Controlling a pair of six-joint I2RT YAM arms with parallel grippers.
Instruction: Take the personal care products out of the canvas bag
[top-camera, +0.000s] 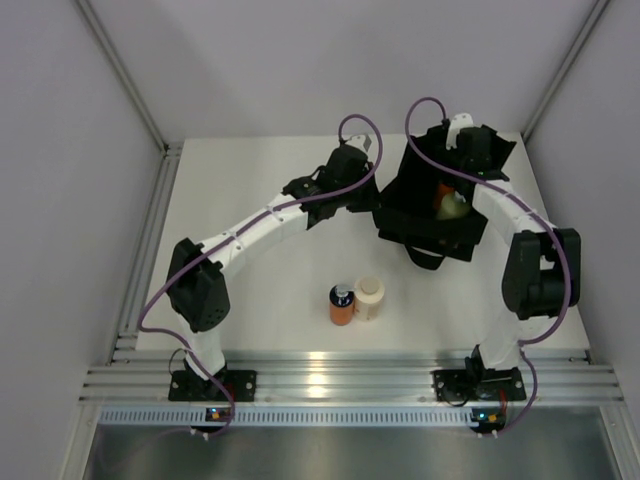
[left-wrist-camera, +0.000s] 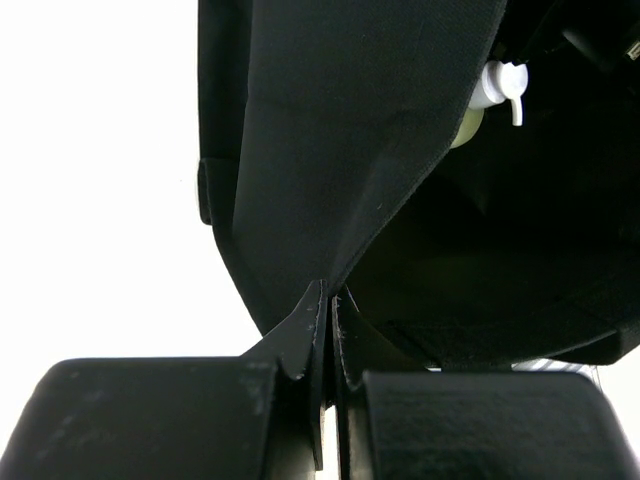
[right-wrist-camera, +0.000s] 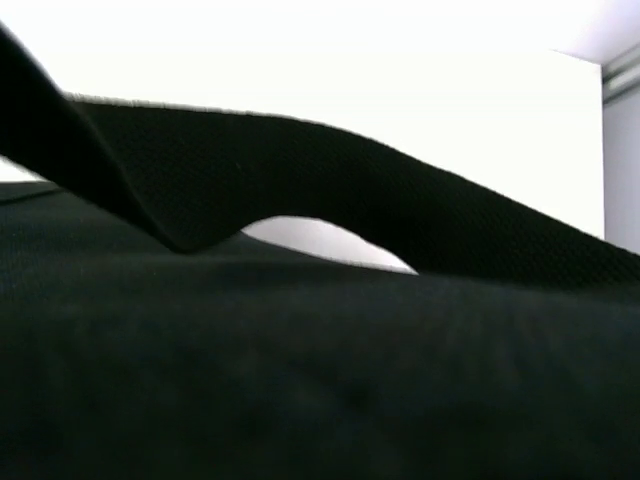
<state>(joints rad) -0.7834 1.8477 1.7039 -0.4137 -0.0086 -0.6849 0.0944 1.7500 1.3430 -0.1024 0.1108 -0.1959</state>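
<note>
The black canvas bag (top-camera: 425, 228) stands at the back right of the table. My left gripper (top-camera: 377, 200) is shut on its left rim; in the left wrist view the jaws (left-wrist-camera: 328, 300) pinch the black fabric (left-wrist-camera: 340, 130). A yellow-green bottle with a white pump top (left-wrist-camera: 497, 88) and an orange bottle (top-camera: 441, 194) lie inside the bag. My right gripper (top-camera: 463, 168) is at the bag's far rim; its wrist view shows only black fabric (right-wrist-camera: 300, 380) and a strap (right-wrist-camera: 300, 170), the fingers hidden. An orange bottle with a dark cap (top-camera: 341, 305) and a beige cylinder (top-camera: 368, 298) stand on the table.
The two standing bottles are near the front middle of the white table (top-camera: 250, 200). Grey walls close in on the left, right and back. An aluminium rail (top-camera: 330, 382) runs along the near edge by the arm bases.
</note>
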